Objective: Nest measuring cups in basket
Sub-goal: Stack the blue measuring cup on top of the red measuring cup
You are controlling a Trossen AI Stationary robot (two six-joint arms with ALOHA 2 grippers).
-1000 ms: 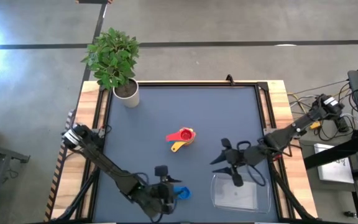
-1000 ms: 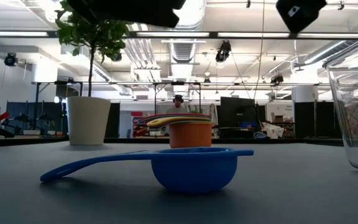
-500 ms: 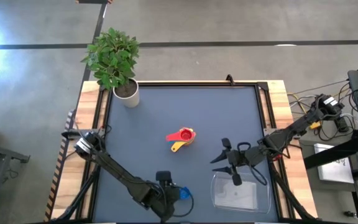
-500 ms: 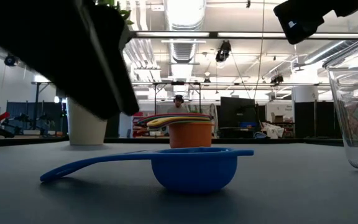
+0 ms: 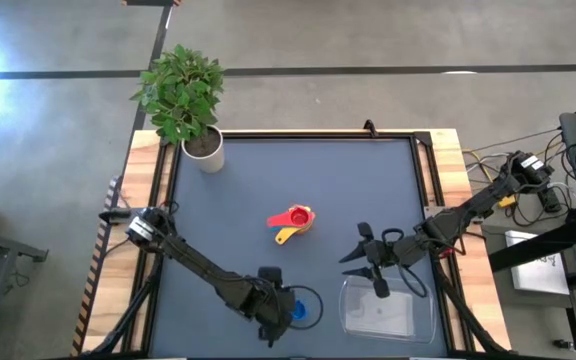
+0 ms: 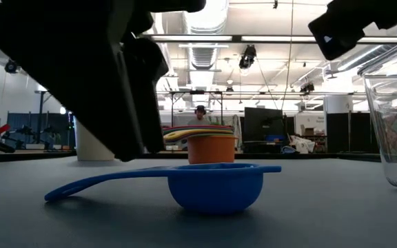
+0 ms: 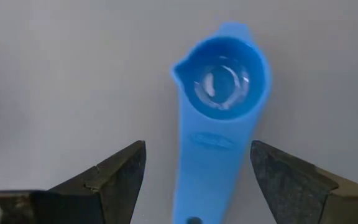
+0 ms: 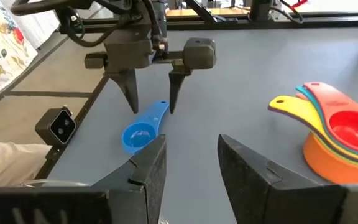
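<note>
Mostly we see dark table (image 5: 228, 190), plant pot (image 5: 205, 150) at far left corner. Clear basket (image 5: 388, 310) sits near front edge, right gripper (image 5: 368, 262) above its far rim, fingers partly open, holding nothing. Left gripper (image 7: 197, 177) low over blue cup (image 7: 219, 106), fingers wide, straddling its handle w/o touching. Stack of cups (image 5: 293, 222), red on top, mid-table, well apart from basket.

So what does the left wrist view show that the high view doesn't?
Only the left wrist view shows the blue cup lying handle-first between the open left pincer's fingers, untouched. Only the high view shows the basket, the stacked cups, the plant pot and the right pincer. Both show the blue cup on the table.
</note>
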